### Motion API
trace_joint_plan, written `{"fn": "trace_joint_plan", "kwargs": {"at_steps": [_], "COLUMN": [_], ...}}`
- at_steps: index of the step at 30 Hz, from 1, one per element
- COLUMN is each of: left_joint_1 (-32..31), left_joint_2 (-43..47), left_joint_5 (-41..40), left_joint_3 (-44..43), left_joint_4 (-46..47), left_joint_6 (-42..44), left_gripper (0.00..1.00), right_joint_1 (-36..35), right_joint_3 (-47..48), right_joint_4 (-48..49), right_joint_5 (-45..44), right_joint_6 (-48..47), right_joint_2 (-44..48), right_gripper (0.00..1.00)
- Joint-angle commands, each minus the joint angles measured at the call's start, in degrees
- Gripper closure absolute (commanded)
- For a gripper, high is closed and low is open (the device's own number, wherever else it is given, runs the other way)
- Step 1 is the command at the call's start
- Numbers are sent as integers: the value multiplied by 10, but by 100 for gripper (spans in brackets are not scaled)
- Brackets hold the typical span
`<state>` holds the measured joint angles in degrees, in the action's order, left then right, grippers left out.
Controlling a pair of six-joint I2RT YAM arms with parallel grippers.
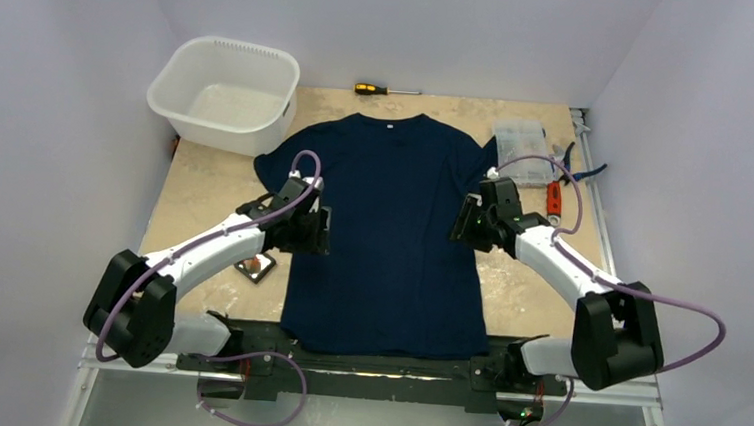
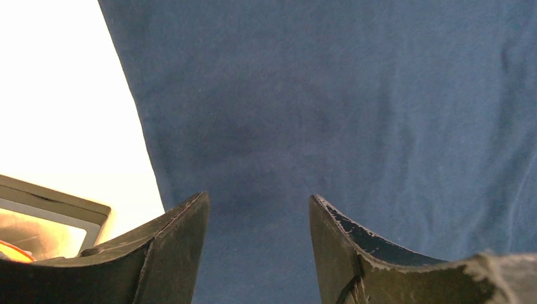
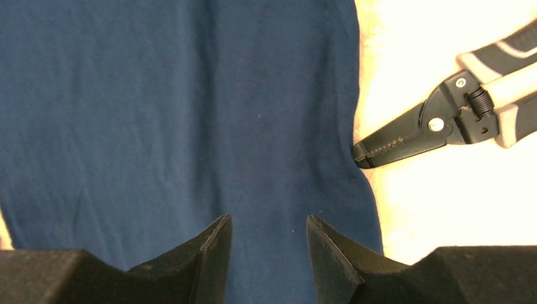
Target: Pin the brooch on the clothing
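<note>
The navy T-shirt (image 1: 387, 234) lies flat in the middle of the table, collar at the far side with its white label. My left gripper (image 1: 323, 231) is open and empty over the shirt's left edge; in the left wrist view (image 2: 259, 199) the jaws stand apart above the fabric (image 2: 329, 114). My right gripper (image 1: 460, 226) is open and empty over the shirt's right edge, also seen in the right wrist view (image 3: 269, 218). The small black tray (image 1: 256, 267) sits left of the shirt. A reddish-orange sliver of the brooch (image 2: 11, 251) shows in the tray (image 2: 50, 202).
A white plastic basin (image 1: 223, 92) stands at the back left. A yellow-handled screwdriver (image 1: 387, 90) lies at the back. A clear parts box (image 1: 520, 141), pliers (image 3: 430, 126) and a red-handled tool (image 1: 552, 197) lie right of the shirt.
</note>
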<state>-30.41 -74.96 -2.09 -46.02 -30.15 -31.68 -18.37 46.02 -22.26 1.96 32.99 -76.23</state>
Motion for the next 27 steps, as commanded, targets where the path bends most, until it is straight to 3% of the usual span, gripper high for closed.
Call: {"fn": "trace_joint_plan", "kwargs": {"at_steps": [1,8,19,27], "left_joint_1": [-4,-5,-5,-5], "left_joint_2": [0,-17,-18,-18], "left_joint_5": [8,-4,-37,-45], "left_joint_3": [29,61,72,73], "left_joint_4": [42,75,73,70], "left_joint_6": [-27,-34,-43,-47], "left_gripper": [42,43,43,43], "right_joint_1": [-3,-2,-1,0], "right_joint_3": [-18,-41,-54,-55], "right_joint_4": [56,98,24,7], "right_joint_5": [-12,6,-124,-149], "right_joint_6": [7,26,85,82], "right_joint_2": [-37,-97,-95,-72], "right_gripper": [50,51,54,54]}}
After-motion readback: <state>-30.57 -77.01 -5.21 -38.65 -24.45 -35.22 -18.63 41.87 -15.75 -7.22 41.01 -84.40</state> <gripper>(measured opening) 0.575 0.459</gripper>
